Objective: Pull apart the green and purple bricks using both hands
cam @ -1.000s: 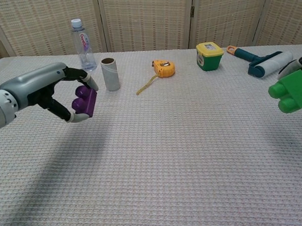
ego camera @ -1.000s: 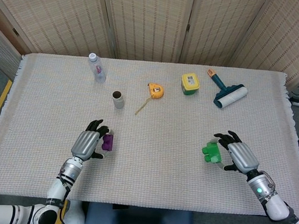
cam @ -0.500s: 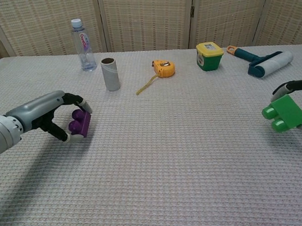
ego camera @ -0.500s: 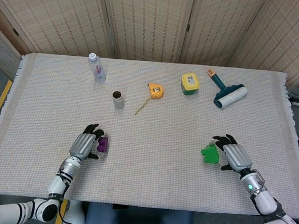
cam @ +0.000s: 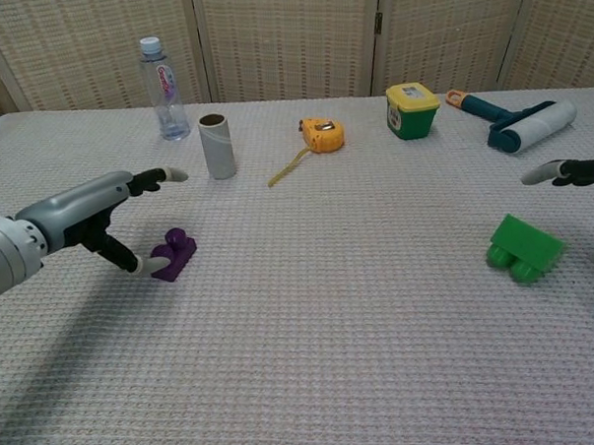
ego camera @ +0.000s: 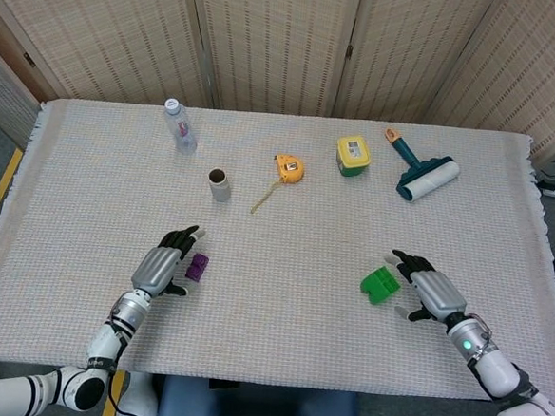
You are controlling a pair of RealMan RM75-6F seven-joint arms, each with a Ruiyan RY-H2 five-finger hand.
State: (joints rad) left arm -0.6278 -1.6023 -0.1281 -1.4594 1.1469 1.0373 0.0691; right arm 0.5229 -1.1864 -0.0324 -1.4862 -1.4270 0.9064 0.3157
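The small purple plastic brick and the chunky green plastic brick had been set down on the woven table cloth, well apart, having been held aloft half a second earlier. The left hand and right hand were seen with fingers spread, holding nothing. The separation was judged complete. Bare cloth lay between the bricks, well clear of the near edge.

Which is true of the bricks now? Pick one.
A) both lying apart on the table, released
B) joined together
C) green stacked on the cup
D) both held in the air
A: the purple brick and green brick lie on the cloth far apart, with both hands open.
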